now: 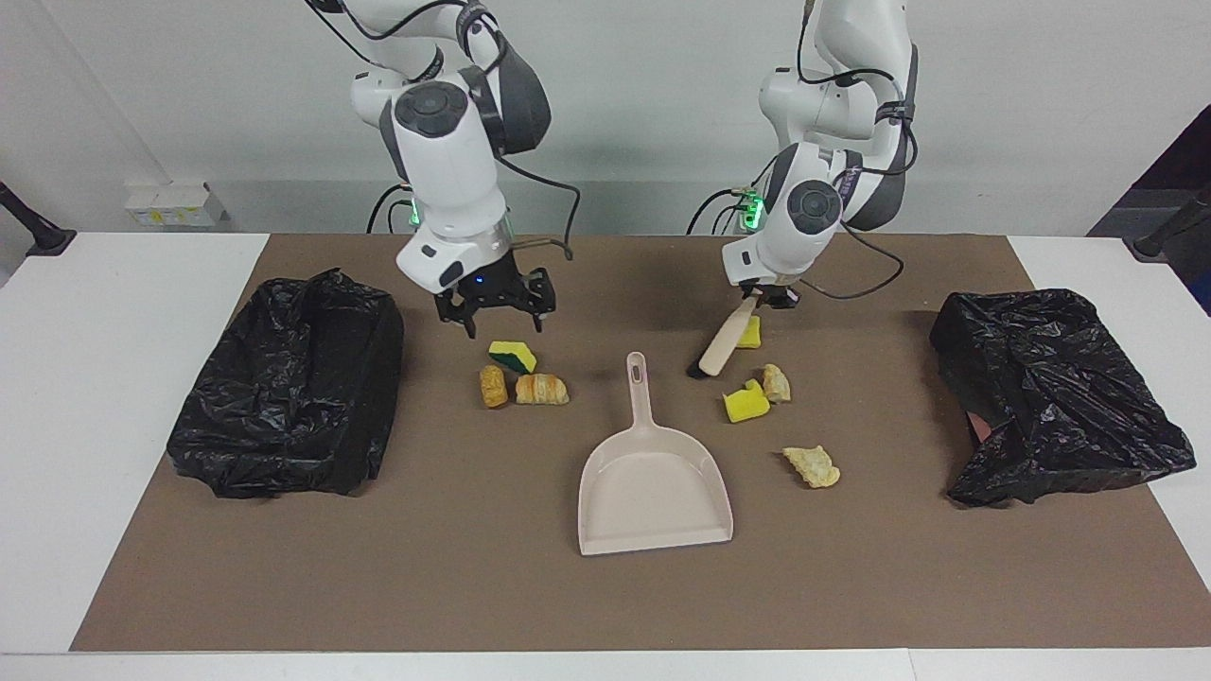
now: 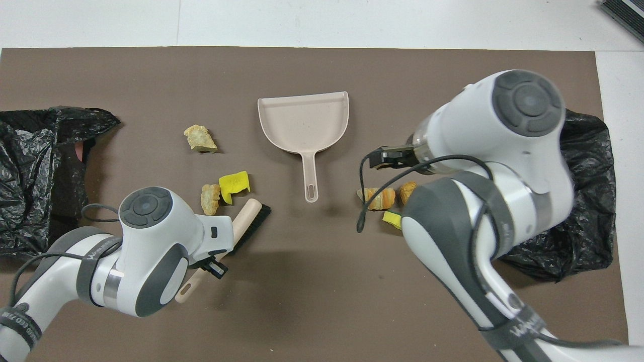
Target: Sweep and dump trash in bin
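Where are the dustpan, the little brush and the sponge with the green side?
dustpan (image 1: 655, 492): facing view, on its flat pan.
brush (image 1: 727, 344): facing view, on its pale handle.
sponge with the green side (image 1: 512, 356): facing view, on its yellow top.

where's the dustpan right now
The dustpan lies flat on the brown mat mid-table, handle toward the robots, between the two scrap clusters; in the facing view it sits at centre, untouched by either gripper.

Facing view: high camera across table, looking at both arm bases. Overhead view: above robots' end, looking steeply down, closer in. Shared: brown mat, dustpan between both claws.
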You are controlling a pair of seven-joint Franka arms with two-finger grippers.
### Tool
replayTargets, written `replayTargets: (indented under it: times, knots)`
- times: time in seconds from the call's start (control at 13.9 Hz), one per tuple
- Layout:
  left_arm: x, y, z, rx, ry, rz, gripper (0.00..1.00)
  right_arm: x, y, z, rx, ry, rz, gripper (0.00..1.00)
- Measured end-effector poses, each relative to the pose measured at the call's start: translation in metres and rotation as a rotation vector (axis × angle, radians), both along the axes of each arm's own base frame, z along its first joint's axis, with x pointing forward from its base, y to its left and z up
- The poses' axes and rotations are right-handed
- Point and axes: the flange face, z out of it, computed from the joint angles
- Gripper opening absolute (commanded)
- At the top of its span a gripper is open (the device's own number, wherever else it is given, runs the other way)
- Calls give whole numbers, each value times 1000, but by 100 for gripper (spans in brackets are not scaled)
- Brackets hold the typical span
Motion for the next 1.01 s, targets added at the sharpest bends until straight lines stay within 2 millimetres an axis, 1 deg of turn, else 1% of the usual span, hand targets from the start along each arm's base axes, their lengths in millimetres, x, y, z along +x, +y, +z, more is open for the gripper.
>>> replayTargets:
  times: [0.14,0.29,0.36,0.51,0.58,0.65,0.72,0.79,0.87,0.94,1.01]
  knots:
    - [19,20,-2,-18,-36,26,0,2,38,-27,2,-7,11,100]
    - [38,38,2,-29,-57,49,0,-3,77,-46,-15,-25,16,100]
    - [48,44,4,-32,-66,61,0,-7,99,-54,-30,-42,25,100]
    - [57,46,10,-32,-66,67,0,-12,136,-75,-68,-74,43,100]
    - [59,44,16,-32,-57,63,0,-12,149,-90,-76,-97,48,100]
    - [61,42,26,-32,-49,60,0,-11,158,-107,-82,-112,56,100]
    - [62,41,40,-34,-48,58,0,-10,163,-122,-85,-113,63,100]
    - [64,42,54,-38,-56,59,0,-8,164,-132,-88,-108,68,100]
    - [64,45,67,-42,-67,67,0,-6,163,-135,-87,-104,67,80]
    - [64,52,78,-46,-80,82,0,-5,163,-134,-85,-105,65,55]
    - [66,63,86,-48,-91,109,0,-5,163,-133,-85,-106,65,32]
